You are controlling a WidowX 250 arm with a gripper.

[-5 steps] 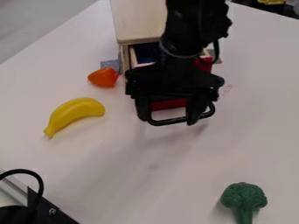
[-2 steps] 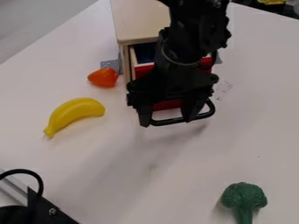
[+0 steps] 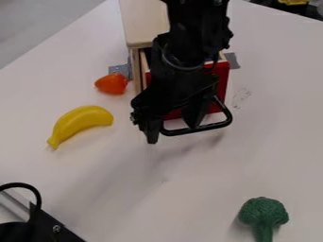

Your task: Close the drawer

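Counter: pale, smooth top, carrying the whole lot.

Cabinet: light wood, flat lid, at the upper part of the view. Likely light enough to slide if shoved askew (the grey patches beside its base may be tape, which would help).

Arm: black, one, hanging over the cabinet's front and hiding part of it.

Drawer: red front, pale wooden sides; pulled out of the cabinet, front facing the near side of the counter. Judged rigid, light and hardy, with little to fear from a firm push; it may bind in its slot if pressed at one corner.

Tool: black, two fingers set wide apart, at the handle's left end as viewed, one finger outside the loop and the other over it; nothing seen clamped. Contact with the handle cannot be told.

Handle: black loop, stiff, thin, perhaps slick. A grip on its middle would steer well, though closing should need only a level push there or on the red front, centred and straight inward.

Banana: yellow, left of the drawer.

Broccoli: green, lower right, well apart.

Orange piece: rounded, beside the cabinet.
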